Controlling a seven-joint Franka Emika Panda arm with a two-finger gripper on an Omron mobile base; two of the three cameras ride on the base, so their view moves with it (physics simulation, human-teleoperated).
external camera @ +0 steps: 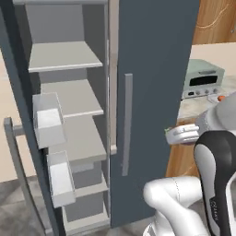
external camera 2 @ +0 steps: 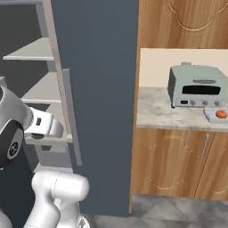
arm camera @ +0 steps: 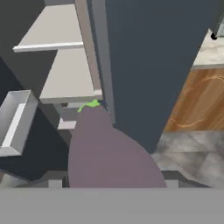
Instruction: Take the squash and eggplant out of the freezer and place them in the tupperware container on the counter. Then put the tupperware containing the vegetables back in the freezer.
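A dark purple eggplant [arm camera: 109, 157] with a green stem tip looms close in the hand view and hides the fingertips. My gripper [external camera: 177, 134] is shut on it, beside the right edge of the freezer's [external camera: 152, 92] dark door, about level with the counter [external camera 2: 156, 111]. From the right base view the gripper [external camera 2: 53, 128] sits left of that door, in front of the grey shelves. The orange-red squash [external camera 2: 220, 114] lies in the pale tupperware container [external camera 2: 208, 116] at the right end of the counter, in front of the toaster oven.
The freezer stands open with grey shelves [external camera: 69, 55] and two pale bins on the inside of the open left door. A grey bar handle [external camera: 127, 124] runs down the door. A mint-green toaster oven [external camera 2: 198, 87] sits on the counter above brown cabinet doors [external camera 2: 169, 164].
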